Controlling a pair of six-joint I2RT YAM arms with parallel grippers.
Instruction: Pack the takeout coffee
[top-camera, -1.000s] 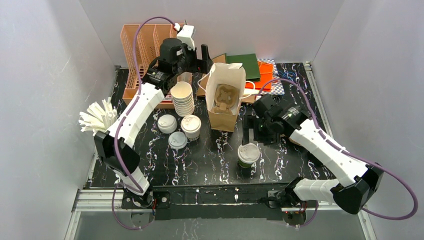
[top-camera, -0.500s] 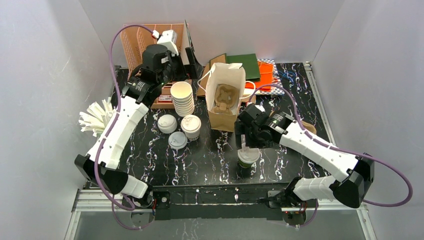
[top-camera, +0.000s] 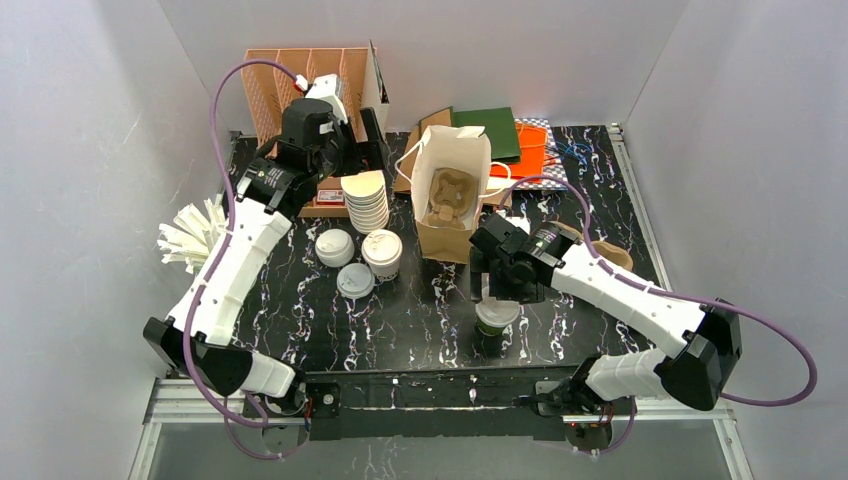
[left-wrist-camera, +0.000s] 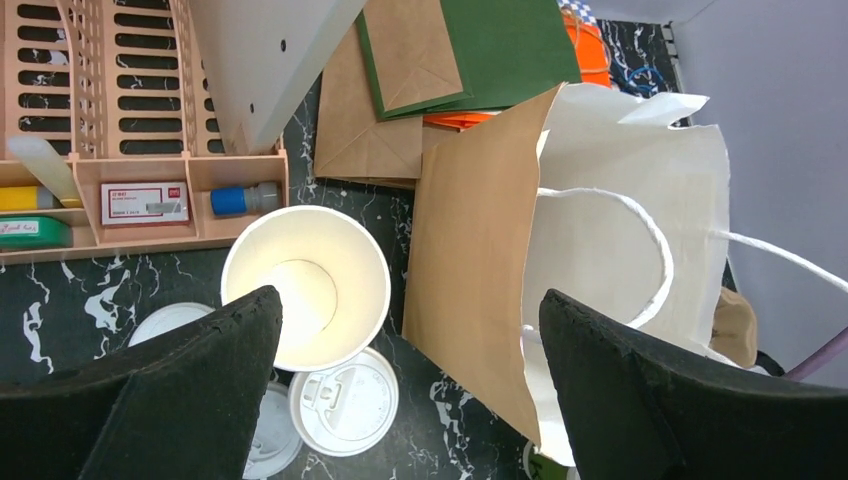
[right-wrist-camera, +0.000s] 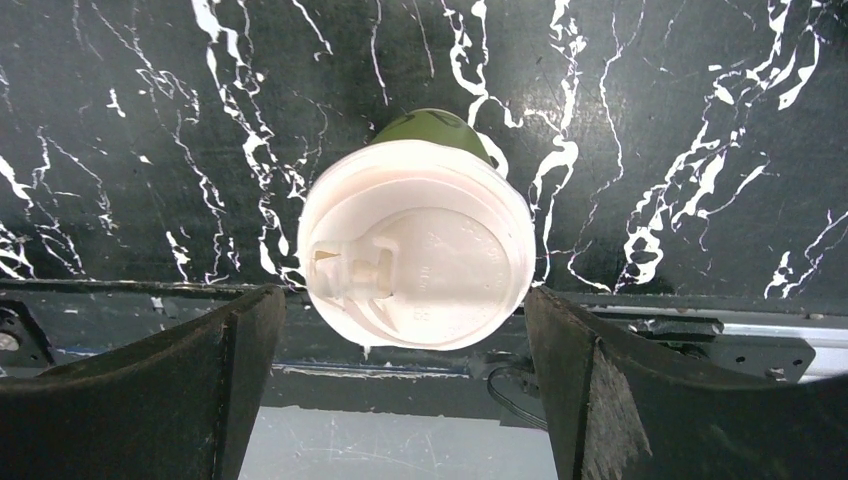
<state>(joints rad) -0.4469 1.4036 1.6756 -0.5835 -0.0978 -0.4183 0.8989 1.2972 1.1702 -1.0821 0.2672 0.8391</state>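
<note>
The black marbled tabletop (top-camera: 420, 330) carries an open, upright paper bag (top-camera: 452, 200); the left tool (left-wrist-camera: 410, 300) hangs spread above the lidless cup stack (left-wrist-camera: 305, 285); the right tool (right-wrist-camera: 400, 300) (fingers wide, clear of the lid) hovers over the green-walled takeout coffee (right-wrist-camera: 415, 245) near the front edge; another lidded coffee (top-camera: 382, 250) stands beside the stack.

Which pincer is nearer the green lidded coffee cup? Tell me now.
Right. The right pincer hangs open directly above the green cup, straddling it. The left pincer is far off, open over the cup stack and paper bag.
</note>
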